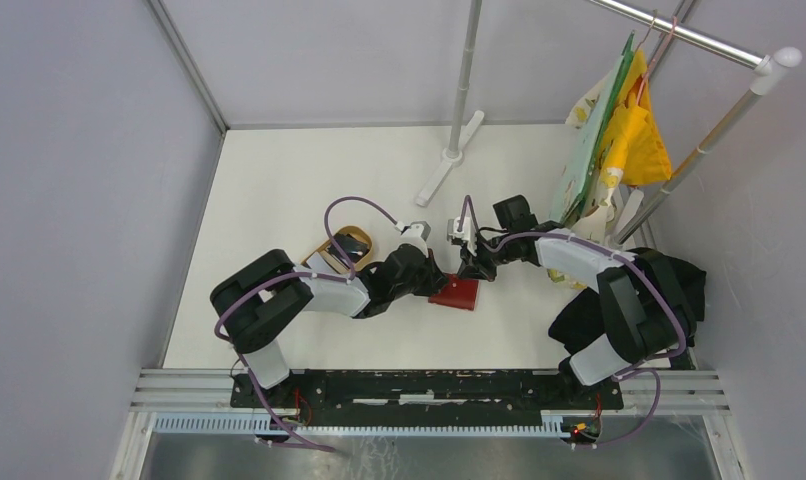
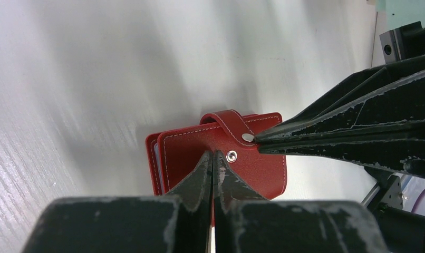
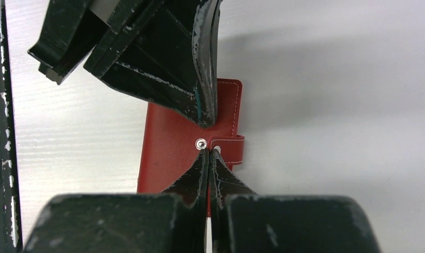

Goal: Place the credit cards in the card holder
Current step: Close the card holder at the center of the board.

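The red card holder (image 1: 458, 293) lies closed on the white table between both grippers. Its snap tab (image 2: 232, 120) arches over the edge, off the stud (image 2: 231, 155) on the cover. My left gripper (image 2: 213, 154) is shut, its tips resting on the cover (image 3: 165, 147) just beside the stud. My right gripper (image 3: 208, 151) is shut too, its tips touching the tab (image 3: 231, 150) at its snap cap, nothing between the fingers. A black credit card (image 1: 351, 243) lies in the oval wooden tray (image 1: 329, 250), left of the holder. A pale pocket edge (image 2: 156, 158) shows inside the holder.
A white rack foot and pole (image 1: 449, 155) stand behind the grippers. Yellow and green items (image 1: 619, 130) hang from a rail at the back right. A black cloth (image 1: 679, 285) lies by the right arm. Grey walls enclose the table.
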You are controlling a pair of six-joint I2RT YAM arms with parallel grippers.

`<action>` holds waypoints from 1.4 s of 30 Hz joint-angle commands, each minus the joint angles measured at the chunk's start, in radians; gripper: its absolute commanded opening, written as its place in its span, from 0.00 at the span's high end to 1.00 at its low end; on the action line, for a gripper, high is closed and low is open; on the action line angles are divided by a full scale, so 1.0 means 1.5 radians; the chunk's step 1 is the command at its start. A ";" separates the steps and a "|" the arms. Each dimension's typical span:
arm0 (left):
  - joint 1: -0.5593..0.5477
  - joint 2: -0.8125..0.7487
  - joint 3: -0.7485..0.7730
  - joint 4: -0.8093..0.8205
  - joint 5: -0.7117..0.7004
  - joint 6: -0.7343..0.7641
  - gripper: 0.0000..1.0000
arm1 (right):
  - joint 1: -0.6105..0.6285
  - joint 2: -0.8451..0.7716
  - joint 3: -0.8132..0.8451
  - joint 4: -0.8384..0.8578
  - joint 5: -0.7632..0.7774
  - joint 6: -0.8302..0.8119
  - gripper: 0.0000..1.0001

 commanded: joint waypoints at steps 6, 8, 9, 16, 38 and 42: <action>-0.008 -0.016 -0.010 -0.013 -0.030 0.024 0.98 | 0.020 -0.008 -0.009 0.028 -0.002 0.018 1.00; -0.009 -0.018 -0.014 -0.009 -0.030 0.025 0.98 | 0.023 -0.004 -0.009 0.022 -0.001 0.010 1.00; -0.009 -0.019 -0.014 -0.007 -0.031 0.025 0.98 | 0.024 -0.003 -0.009 0.019 -0.002 0.007 1.00; -0.010 -0.023 -0.020 -0.001 -0.033 0.026 0.98 | 0.035 0.004 -0.005 -0.002 0.002 -0.014 1.00; -0.019 -0.025 -0.021 0.003 -0.033 0.039 0.98 | 0.063 0.004 -0.008 -0.014 0.037 -0.038 1.00; -0.018 -0.027 -0.023 0.005 -0.034 0.039 0.98 | 0.068 0.004 -0.008 -0.017 0.043 -0.043 1.00</action>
